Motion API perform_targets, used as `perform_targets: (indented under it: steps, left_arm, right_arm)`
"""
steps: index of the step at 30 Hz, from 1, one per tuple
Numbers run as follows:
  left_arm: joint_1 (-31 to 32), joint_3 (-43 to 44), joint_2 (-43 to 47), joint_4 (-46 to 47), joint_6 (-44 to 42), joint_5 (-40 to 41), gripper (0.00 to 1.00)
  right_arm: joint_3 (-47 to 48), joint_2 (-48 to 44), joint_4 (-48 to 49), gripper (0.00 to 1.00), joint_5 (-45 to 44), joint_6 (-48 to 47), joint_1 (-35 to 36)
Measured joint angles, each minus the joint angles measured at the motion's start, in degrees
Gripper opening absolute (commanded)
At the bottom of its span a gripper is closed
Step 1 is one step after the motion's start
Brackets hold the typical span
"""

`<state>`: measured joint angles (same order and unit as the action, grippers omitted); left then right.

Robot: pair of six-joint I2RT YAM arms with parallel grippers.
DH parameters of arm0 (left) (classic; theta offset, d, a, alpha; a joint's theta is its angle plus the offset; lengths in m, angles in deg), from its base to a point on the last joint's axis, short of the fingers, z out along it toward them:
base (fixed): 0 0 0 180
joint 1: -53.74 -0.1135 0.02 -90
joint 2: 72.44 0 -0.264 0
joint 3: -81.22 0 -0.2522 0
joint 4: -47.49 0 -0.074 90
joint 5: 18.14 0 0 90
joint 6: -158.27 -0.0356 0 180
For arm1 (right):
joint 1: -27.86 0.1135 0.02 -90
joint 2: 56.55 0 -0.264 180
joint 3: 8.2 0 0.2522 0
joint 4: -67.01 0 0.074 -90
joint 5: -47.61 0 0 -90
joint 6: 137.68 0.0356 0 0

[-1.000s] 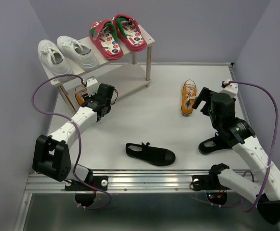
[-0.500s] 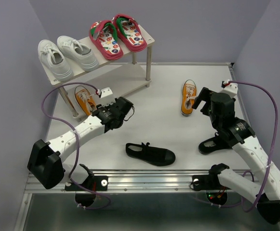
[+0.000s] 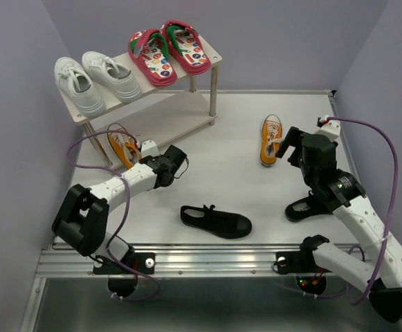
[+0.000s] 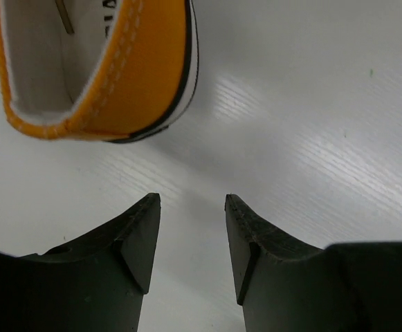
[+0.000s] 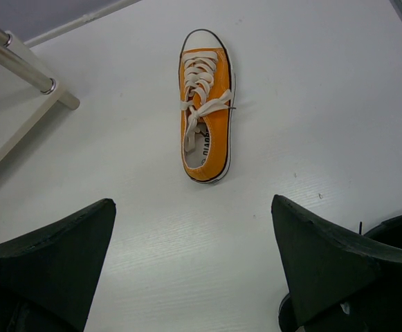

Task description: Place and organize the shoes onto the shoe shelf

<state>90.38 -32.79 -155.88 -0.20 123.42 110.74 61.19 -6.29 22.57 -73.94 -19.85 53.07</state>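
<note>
Left wrist: left pincer (image 4: 190, 200) is open with a narrow gap, nothing between the black fingers. The heel of an orange canvas sneaker with a black-striped white sole (image 4: 111, 69) is at 11 o'clock, just past the fingertips, no contact. Pale grained surface below; can't tell whether it's table or shelf board.

Right wrist: right pincer (image 5: 192, 204) is spread wide and empty. The second orange white-laced sneaker (image 5: 206, 111) is at 12 o'clock, flat on the white table (image 5: 311, 83), toe pointing away, well clear of the fingers. The pale-board, metal-legged shoe shelf (image 5: 7, 117) is at 10 o'clock. Part of a black fabric shoe (image 5: 394, 232) shows at 4 o'clock behind the right finger.

Top: the shelf is at 11 o'clock. Its top tier holds the white lace-up sneakers (image 3: 76, 86) on the left and the red flip-flops with printed insoles and green straps (image 3: 152, 57) on the right. The first orange sneaker is at the shelf's lower left end, the second at 2 o'clock on the table. A black strap shoe with a bow (image 3: 216, 221) lies at 6 o'clock, and the black fabric shoe sits against the right arm at 4 o'clock.

Delta: versus half a second ago, the left arm's shoulder block has swung inward and its wrist has come down beside the shelf-side sneaker. A second ago that wrist covered most of that sneaker. Right arm and all shoes unchanged.
</note>
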Motion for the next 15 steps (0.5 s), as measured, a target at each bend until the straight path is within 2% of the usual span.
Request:
perform_targets:
  steps: [6, 15]
  left_arm:
    - [-6.12, -0.85, 0.04, 6.12, -5.68, -0.90, 0.52]
    - [-10.45, -0.46, -0.48, 8.90, -11.41, -0.66, 0.51]
  right_arm:
    - [-0.26, -0.07, -0.04, 1.00, -0.04, -0.26, 0.00]
    - [-0.31, -0.07, -0.17, 1.00, -0.02, -0.22, 0.00]
